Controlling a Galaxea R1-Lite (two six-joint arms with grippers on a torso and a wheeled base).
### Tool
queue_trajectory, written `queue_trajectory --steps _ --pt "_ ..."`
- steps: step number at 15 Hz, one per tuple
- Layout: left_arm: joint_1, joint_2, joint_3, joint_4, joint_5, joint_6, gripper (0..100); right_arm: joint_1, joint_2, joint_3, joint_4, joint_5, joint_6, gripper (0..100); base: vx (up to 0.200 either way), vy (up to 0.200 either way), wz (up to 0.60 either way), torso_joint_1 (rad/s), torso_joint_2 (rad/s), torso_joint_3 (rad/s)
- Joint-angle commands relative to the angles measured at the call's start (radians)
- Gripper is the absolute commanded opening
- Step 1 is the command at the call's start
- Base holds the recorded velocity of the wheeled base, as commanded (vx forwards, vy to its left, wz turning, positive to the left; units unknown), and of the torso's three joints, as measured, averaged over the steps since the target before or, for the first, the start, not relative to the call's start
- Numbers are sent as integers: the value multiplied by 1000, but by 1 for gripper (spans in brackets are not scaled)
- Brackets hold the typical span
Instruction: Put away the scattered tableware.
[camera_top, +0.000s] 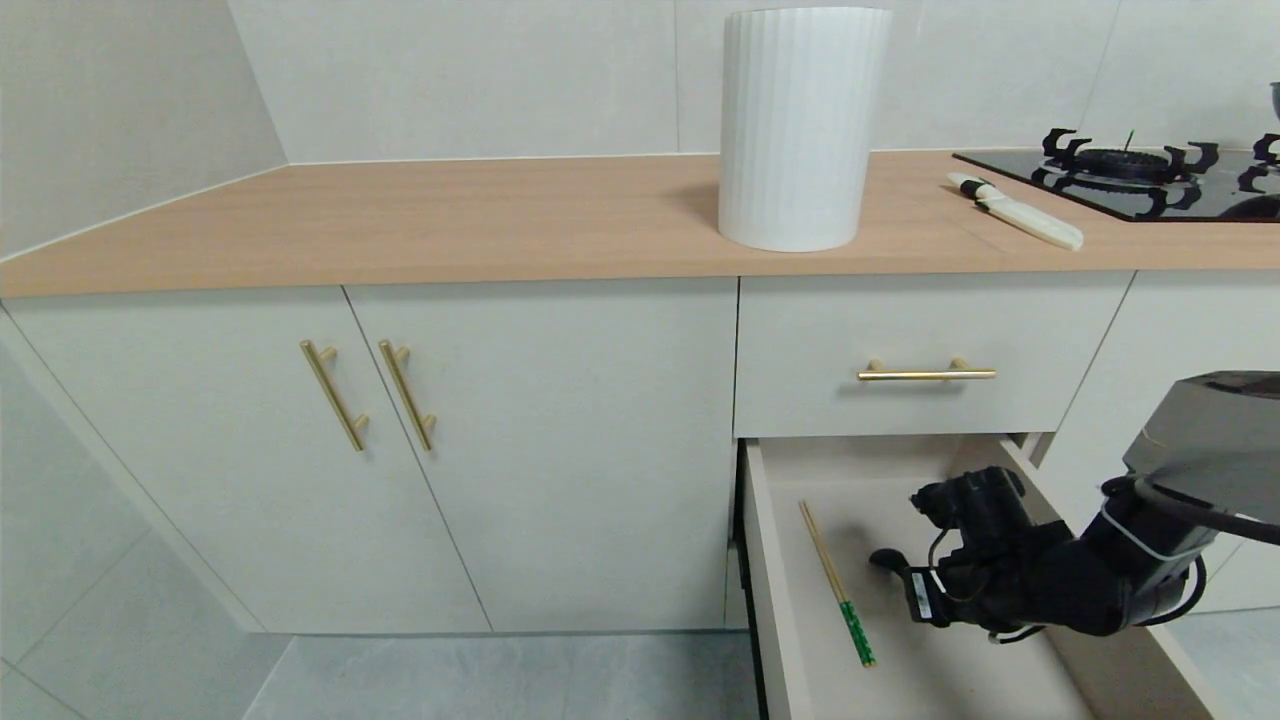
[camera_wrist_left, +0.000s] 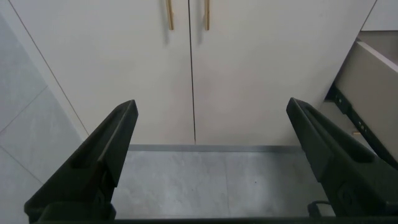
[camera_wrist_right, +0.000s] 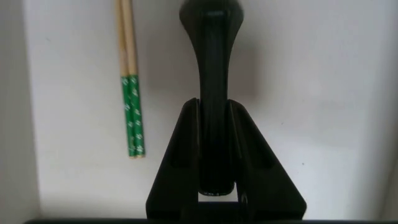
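Head view first: chopsticks (camera_top: 836, 585) already lie in the open drawer (camera_top: 765, 560). The right gripper (camera_wrist_right: 213, 118) is down inside it, near them, fingers clamped on the handle of a black utensil (camera_wrist_right: 211, 37) (a spoon, I think; hard to tell from here), not yet let go. One knife (camera_top: 1015, 210) waits on the counter (camera_top: 450, 215). Meanwhile the left gripper (camera_wrist_left: 211, 109) hangs low before the cupboard doors (camera_top: 400, 450), fingers spread wide, holding nothing.

We see the right gripper (camera_wrist_right: 214, 111) clamped on the handle of a black utensil (camera_wrist_right: 208, 50), whose rounded end points away from us. Beside it, apart, a pair of chopsticks (camera_wrist_right: 129, 81) with green ends lies flat on the pale drawer floor (camera_wrist_right: 311, 81).
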Motion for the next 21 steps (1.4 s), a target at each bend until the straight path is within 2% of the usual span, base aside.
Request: queue_trajectory --steps 1,13,14,21 --pt "0 2 0 0 0 0 100 2 35 2 1 -1 0 0 0 0 0 0 0 0" --pt "0 2 0 0 0 0 100 2 67 -4 -18 -12 0 0 0 0 0 0 0 0" --pt "0 2 0 0 0 0 100 2 67 -4 -18 -12 0 100 0 0 0 0 0 0" --pt "0 2 0 0 0 0 100 2 47 0 -18 -14 0 100 0 0 0 0 0 0"
